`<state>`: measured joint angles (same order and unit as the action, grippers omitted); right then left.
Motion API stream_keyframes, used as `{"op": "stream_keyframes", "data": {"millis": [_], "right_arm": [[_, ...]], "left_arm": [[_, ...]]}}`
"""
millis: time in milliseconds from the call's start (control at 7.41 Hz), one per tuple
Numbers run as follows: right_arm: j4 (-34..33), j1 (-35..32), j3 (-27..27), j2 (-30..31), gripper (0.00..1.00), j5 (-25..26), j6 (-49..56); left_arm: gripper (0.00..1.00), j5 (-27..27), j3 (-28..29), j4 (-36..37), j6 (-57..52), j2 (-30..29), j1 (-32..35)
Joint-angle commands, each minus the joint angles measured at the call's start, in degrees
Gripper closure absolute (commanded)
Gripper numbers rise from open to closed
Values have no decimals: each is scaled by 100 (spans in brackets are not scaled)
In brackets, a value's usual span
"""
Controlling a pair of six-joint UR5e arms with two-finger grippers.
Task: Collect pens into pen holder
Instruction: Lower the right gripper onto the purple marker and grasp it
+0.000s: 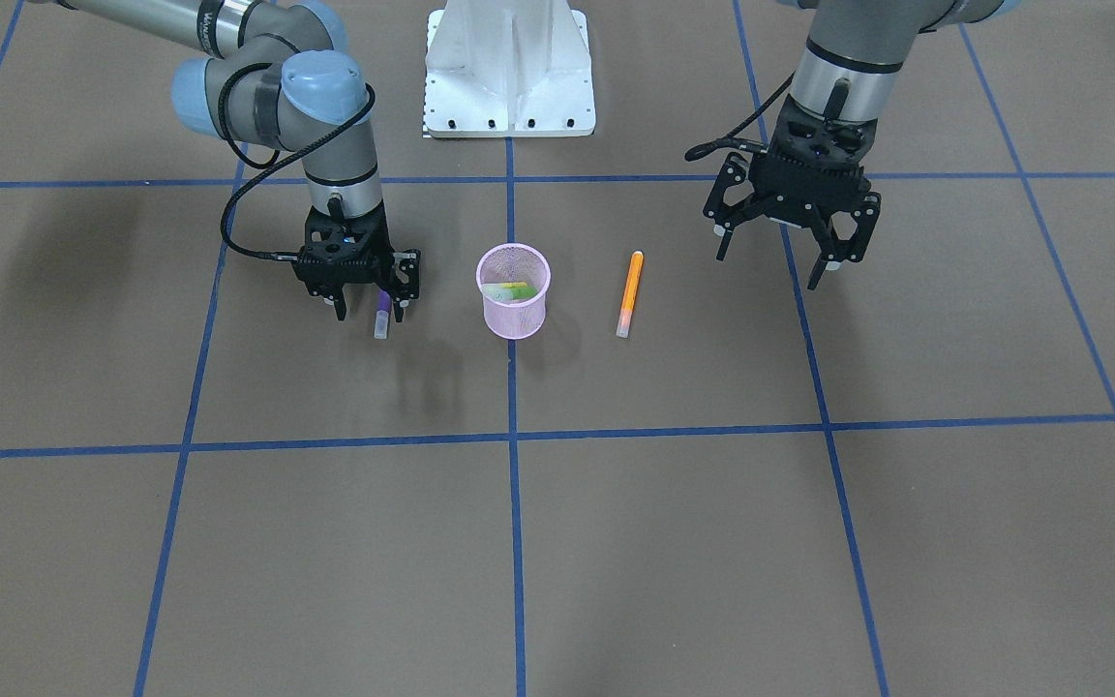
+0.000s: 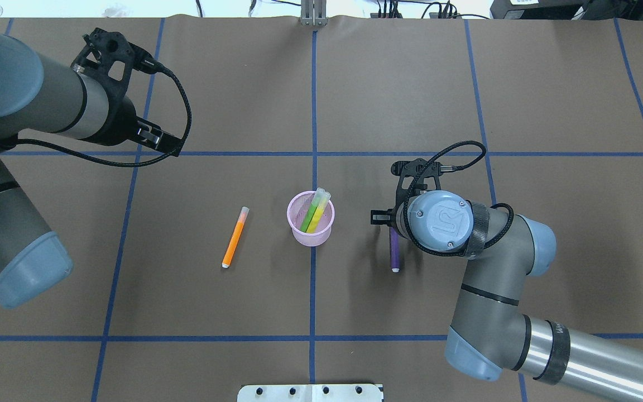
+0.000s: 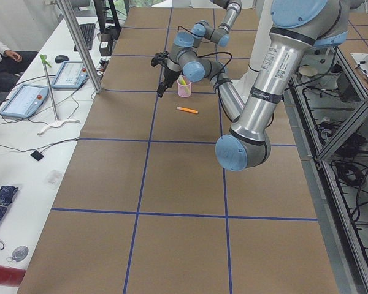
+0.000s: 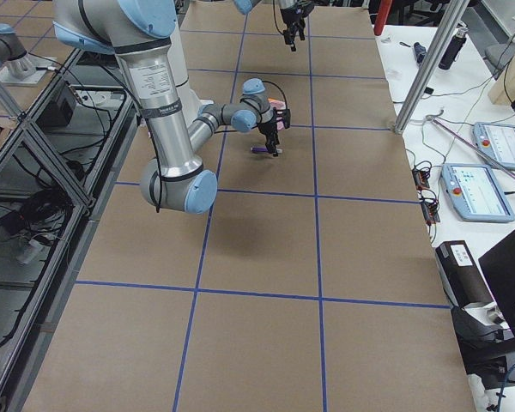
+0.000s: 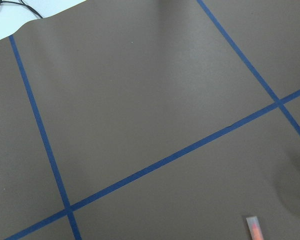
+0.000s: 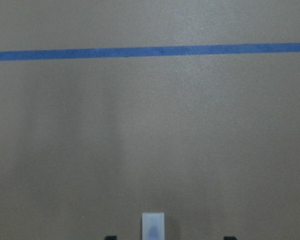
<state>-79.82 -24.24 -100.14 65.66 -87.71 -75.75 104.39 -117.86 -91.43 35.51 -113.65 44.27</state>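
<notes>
The pink mesh pen holder (image 1: 514, 290) stands mid-table and holds a green pen (image 2: 308, 215) and a yellow pen (image 2: 318, 214). The purple pen (image 1: 381, 318) lies on the table to the holder's right from my side; it also shows in the overhead view (image 2: 394, 254). My right gripper (image 1: 370, 312) is open and low over it, one finger on each side; its pale cap (image 6: 153, 226) shows between the fingertips. The orange pen (image 1: 629, 293) lies free on the holder's other side. My left gripper (image 1: 776, 267) is open and empty, raised beyond the orange pen.
Brown paper with blue tape lines (image 1: 511, 436) covers the table. The white robot base (image 1: 509, 68) stands behind the holder. In the left wrist view only the orange pen's cap (image 5: 253, 227) shows, at the bottom edge.
</notes>
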Motion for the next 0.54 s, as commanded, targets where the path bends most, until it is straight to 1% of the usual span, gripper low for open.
{"op": "stream_keyframes", "data": {"millis": [0, 270, 405], "right_arm": [[-68, 112, 12, -9, 41, 69, -158], [-95, 182, 21, -9, 45, 69, -255], [-156, 191, 12, -27, 45, 69, -256]], "left_arm": [[0, 2, -18, -15, 53, -8, -15], [0, 2, -18, -15, 44, -8, -6], [0, 2, -35, -15, 53, 1, -6]]}}
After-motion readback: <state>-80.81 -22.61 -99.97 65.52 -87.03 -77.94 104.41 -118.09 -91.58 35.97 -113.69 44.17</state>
